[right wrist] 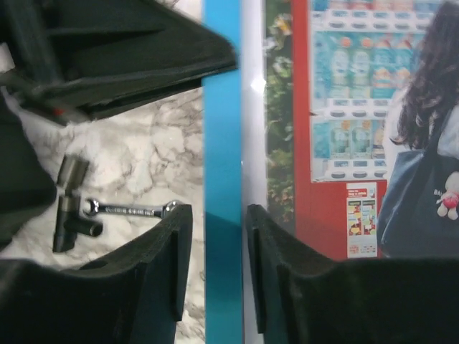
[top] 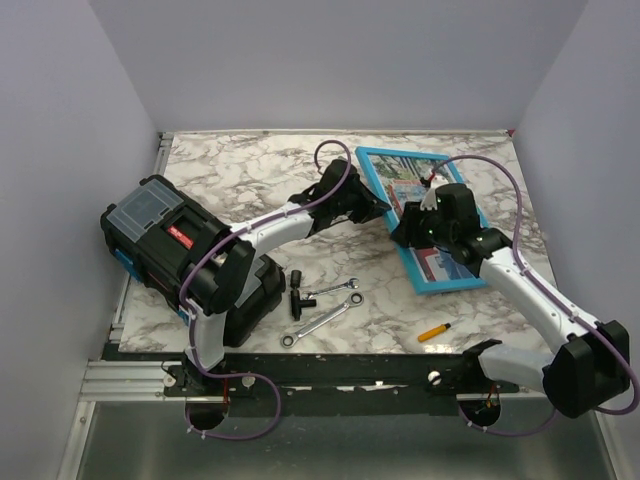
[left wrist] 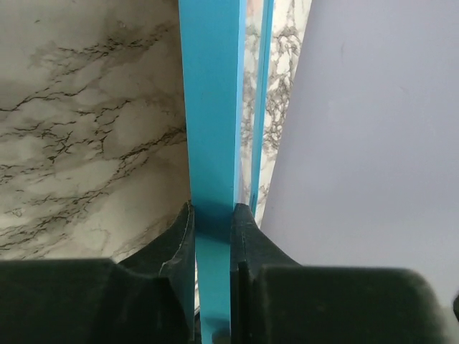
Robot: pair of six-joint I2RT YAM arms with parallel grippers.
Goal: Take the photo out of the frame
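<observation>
One grey-veined white marble surface [top: 230, 170] carries a black plastic toolbox [top: 160, 225] at the left. At the back right lies the large flat turquoise-bordered frame [top: 441, 283], with the colourful white-margined photo [right wrist: 344, 107] inside it. The left gripper [left wrist: 212, 215] has its jaws pinching the frame's left rail. The right gripper [right wrist: 219, 215] has its jaws partly spread astride that same rail, with a gap showing on the outer side. A long steel spanner [top: 322, 323] lies near the front.

Marble bench [top: 230, 170] carries a black toolbox [top: 165, 235] at left, two wrenches [top: 322, 322] near centre, the frame [top: 443, 285] far right.
</observation>
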